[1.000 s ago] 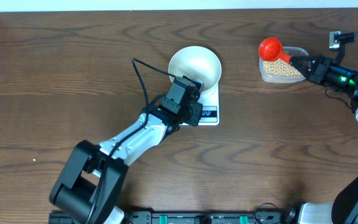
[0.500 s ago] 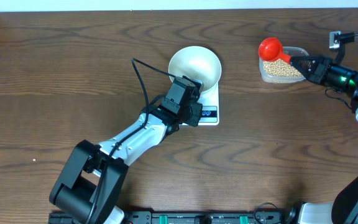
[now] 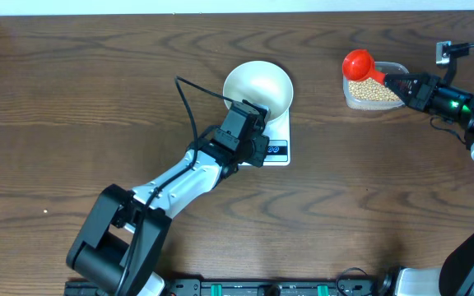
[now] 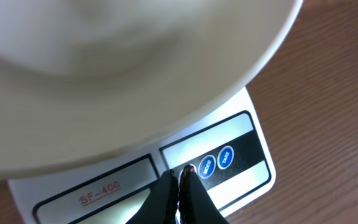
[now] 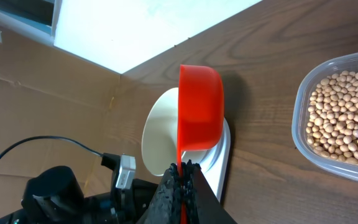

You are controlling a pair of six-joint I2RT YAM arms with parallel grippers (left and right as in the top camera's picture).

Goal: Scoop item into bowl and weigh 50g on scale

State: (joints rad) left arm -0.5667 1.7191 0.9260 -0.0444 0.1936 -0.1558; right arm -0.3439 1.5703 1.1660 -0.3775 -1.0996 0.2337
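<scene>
The white bowl (image 3: 257, 88) stands empty on the white scale (image 3: 276, 148) at the table's middle; it fills the top of the left wrist view (image 4: 123, 68). My left gripper (image 3: 256, 153) is shut, its tips (image 4: 179, 175) touching the scale's (image 4: 229, 186) button panel beside two blue buttons. My right gripper (image 3: 395, 84) is shut on the handle of a red scoop (image 3: 357, 63), held over the left end of a clear tub of tan beans (image 3: 374, 92). In the right wrist view the scoop (image 5: 199, 112) is on its side, the beans (image 5: 347, 118) at right.
The clear plastic tub (image 3: 401, 69) sits at the far right near the back edge. A black cable (image 3: 189, 99) loops over the table left of the bowl. Cardboard walls (image 5: 48, 112) stand at the table's left.
</scene>
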